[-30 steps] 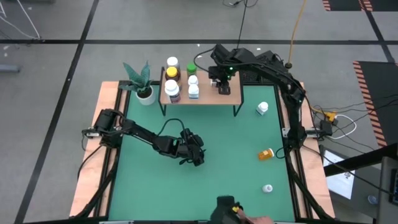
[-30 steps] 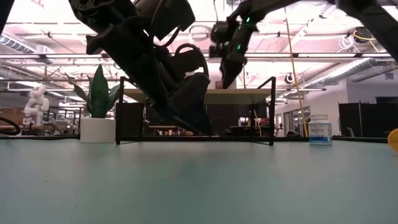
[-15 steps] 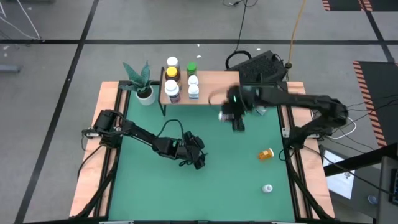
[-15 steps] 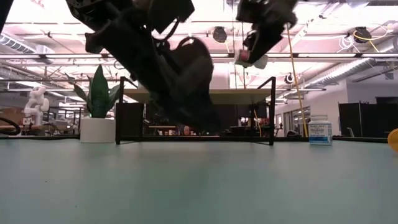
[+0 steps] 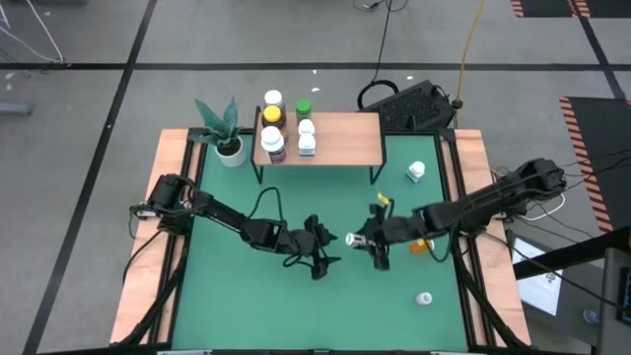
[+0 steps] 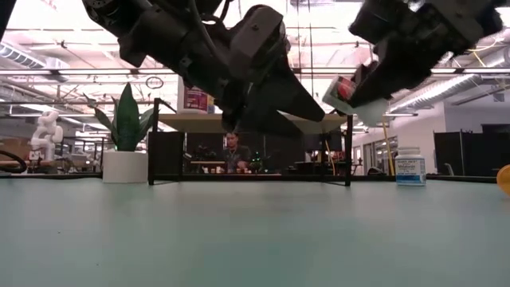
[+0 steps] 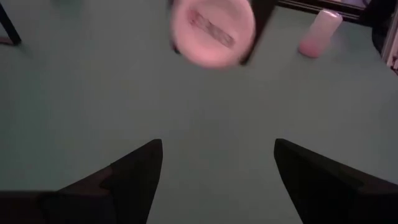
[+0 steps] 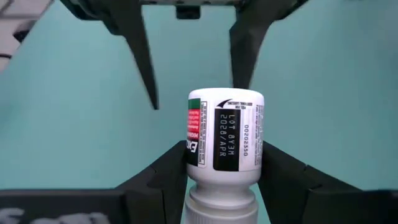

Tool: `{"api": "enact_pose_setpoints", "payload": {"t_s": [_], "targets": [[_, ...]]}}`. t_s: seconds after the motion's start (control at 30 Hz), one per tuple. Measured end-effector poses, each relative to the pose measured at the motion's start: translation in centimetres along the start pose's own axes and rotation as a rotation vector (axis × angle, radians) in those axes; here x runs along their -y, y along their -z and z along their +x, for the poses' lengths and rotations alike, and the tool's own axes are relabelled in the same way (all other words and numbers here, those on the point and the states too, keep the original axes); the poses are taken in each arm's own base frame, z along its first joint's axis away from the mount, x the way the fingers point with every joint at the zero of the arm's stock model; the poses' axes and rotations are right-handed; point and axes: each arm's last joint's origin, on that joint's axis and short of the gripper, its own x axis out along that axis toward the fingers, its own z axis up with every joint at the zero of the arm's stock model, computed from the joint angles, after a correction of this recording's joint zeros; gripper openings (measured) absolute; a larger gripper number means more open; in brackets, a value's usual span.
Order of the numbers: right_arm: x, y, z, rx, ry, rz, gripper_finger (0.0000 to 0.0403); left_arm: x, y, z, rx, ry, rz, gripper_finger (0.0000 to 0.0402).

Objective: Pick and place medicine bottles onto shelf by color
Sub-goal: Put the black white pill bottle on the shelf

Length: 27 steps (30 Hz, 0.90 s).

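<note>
I have the right gripper [image 5: 361, 240] pinching a small white pill bottle with a red-and-black label [image 8: 224, 144] in mid-air at centre frame of the high view, facing the left gripper [image 5: 330, 248], whose fingers are spread and empty. The light-wood shelf on black legs [image 5: 340, 138] sits at upper centre. If I release before the left fingers close, I judge the bottle drops and rolls across the green table [image 5: 237, 296].

Left gripper [image 7: 214, 177] fingers spread wide above green table [image 7: 93, 106], round white bottle base [image 7: 212, 31] ahead, pale bottle [image 7: 320, 31] farther off
</note>
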Motion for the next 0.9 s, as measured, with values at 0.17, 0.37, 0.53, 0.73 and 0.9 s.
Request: {"api": "enact_pose_setpoints", "payload": {"t_s": [0.17, 0.37, 0.53, 0.73, 0.9], "targets": [[-1.3, 1.5, 0.6, 0.03, 0.013, 0.067, 0.0157, -0.1, -0.3, 0.0, 0.023, 0.001, -0.009, 0.0312], [-2.5, 2.2, 1.7, 0.059, 0.03, 0.108, 0.0156, 0.1, -0.8, 0.0, 0.076, 0.023, -0.033, 0.0312], [-3.1, 2.2, 2.6, 0.085, -0.067, 0.142, 0.0157, 0.7, -0.9, -0.1, 0.075, 0.107, -0.01, 0.0312], [-3.2, 1.9, 3.0, 0.119, -0.091, 0.129, 0.0158, 1.3, -0.8, -0.3, 0.085, 0.127, 0.036, 0.0311], [-2.9, 2.0, 3.1, 0.109, -0.081, 0.129, 0.0159, 1.5, -0.8, -0.3, 0.099, 0.134, 0.074, 0.0278]]}}
